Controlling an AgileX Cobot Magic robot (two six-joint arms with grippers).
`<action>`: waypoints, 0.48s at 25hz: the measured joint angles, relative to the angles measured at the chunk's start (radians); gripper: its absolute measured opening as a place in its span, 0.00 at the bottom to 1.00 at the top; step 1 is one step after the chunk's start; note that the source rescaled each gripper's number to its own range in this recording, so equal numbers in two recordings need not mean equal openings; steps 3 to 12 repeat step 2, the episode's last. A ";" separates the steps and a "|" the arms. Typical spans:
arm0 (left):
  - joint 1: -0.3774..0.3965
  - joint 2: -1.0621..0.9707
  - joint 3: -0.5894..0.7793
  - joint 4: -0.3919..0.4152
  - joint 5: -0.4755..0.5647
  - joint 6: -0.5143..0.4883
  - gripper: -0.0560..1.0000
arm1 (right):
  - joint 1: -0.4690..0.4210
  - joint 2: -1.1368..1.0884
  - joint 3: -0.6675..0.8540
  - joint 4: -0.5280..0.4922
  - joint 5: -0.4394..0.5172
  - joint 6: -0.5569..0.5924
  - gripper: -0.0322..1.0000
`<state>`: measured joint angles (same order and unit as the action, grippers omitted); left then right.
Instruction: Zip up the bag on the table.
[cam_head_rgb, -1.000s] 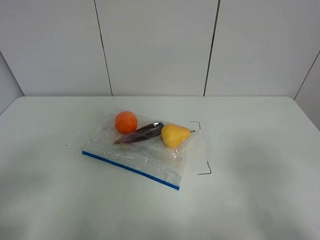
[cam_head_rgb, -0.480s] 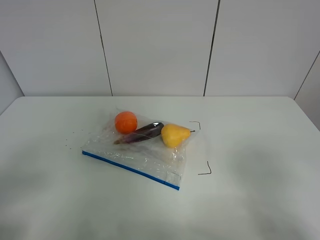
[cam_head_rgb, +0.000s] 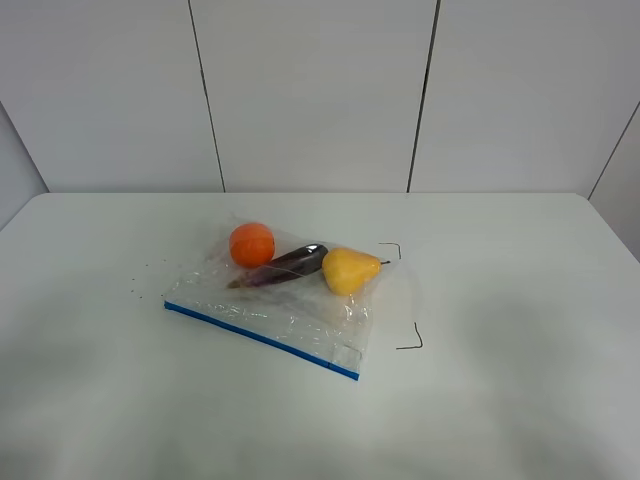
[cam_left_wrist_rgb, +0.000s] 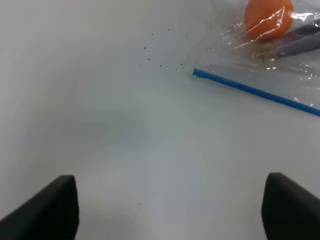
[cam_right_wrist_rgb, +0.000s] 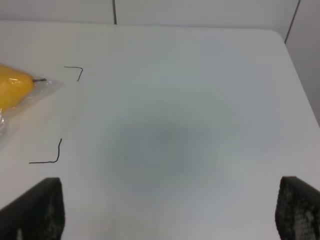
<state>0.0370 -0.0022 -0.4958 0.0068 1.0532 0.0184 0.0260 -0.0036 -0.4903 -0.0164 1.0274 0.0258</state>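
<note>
From the high camera you see the bag (cam_head_rgb: 275, 300) lying flat on the table (cam_head_rgb: 520, 400), a little left of centre, with its blue zipper strip (cam_head_rgb: 262, 340) along the near edge, running diagonally. Through the clear plastic you can pick out the orange (cam_head_rgb: 251, 244), the eggplant (cam_head_rgb: 285, 266) and the pear (cam_head_rgb: 349, 270) in a row along the far side of the bag. Two thin black marks (cam_head_rgb: 410, 340) sit on the table just to the right of it. Neither arm appears in this view.

Your left wrist camera gives what the high one does not: the left fingers (cam_left_wrist_rgb: 47, 212), spread wide with only bare table between them, well short of the bag. It catches the end of the zipper strip (cam_left_wrist_rgb: 250, 89), the orange (cam_left_wrist_rgb: 268, 17) and some tiny dark specks (cam_left_wrist_rgb: 150, 55) near that corner.

Your right wrist camera shows the right fingers (cam_right_wrist_rgb: 35, 210), likewise parted and holding nothing, above bare table (cam_right_wrist_rgb: 175, 140). There only the pear (cam_right_wrist_rgb: 12, 87) in its corner of plastic shows at the edge, with the black marks (cam_right_wrist_rgb: 50, 157) beside it.
</note>
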 joint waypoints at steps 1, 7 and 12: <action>0.000 0.000 0.000 0.000 0.000 0.000 1.00 | 0.000 0.000 0.000 0.000 0.000 0.000 0.93; 0.000 0.000 0.000 0.000 0.000 0.000 1.00 | 0.000 0.000 0.000 0.000 0.000 0.000 0.93; 0.000 0.000 0.000 0.000 0.000 0.000 1.00 | 0.000 0.000 0.000 0.000 0.000 0.000 0.93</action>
